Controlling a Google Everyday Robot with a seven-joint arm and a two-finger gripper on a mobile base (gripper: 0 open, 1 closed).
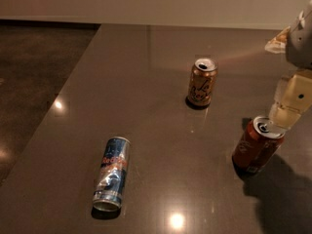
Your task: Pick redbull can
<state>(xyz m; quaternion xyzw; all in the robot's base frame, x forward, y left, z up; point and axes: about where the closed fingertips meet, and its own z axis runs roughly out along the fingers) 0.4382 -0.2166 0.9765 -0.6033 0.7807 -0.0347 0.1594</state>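
The slim blue-and-silver metal redbull can (111, 173) lies on its side at the near left of the dark glossy bench (161, 82), well apart from the hand (284, 117), which is wide open, so it should cross left and grip across the can's narrow body.

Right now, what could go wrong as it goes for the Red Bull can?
The end effector hangs right by the top of the dark red can, so it may knock that over. The redbull can seems to lie on its side, far from it, so it might roll when touched.
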